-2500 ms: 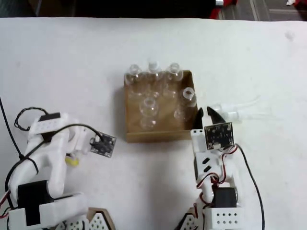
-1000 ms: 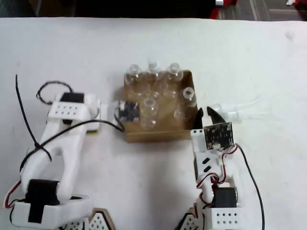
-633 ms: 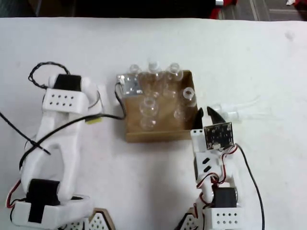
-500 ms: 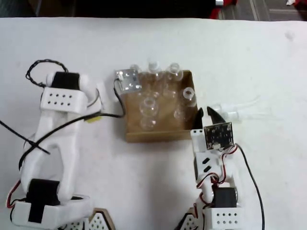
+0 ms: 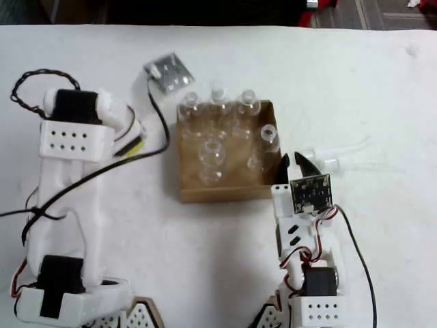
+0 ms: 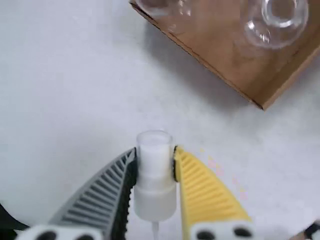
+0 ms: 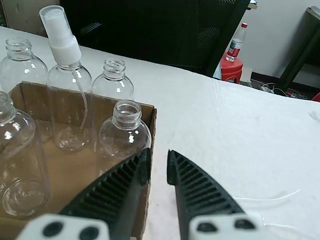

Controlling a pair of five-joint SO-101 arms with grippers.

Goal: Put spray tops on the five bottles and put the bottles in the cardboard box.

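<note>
The thin tube of the white plastic spray top (image 6: 155,190) is cut off at the picture's edge. The left hand (image 6: 154,151) clamps that top over the white counter (image 6: 60,90), near the brown cardboard box (image 6: 235,75) of clear plastic bottles (image 6: 272,20). The right hand (image 7: 157,159), narrowly parted and empty, sits beside the box's corner.

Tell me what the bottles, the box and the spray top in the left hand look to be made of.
Bottles: clear, glossy, likely plastic, possibly glass; the box floor shows through them. Cardboard box: matte brown cardboard, with thin raw-edged walls. Spray top in the left hand: milky, semi-matte plastic, smooth and moulded.
</note>
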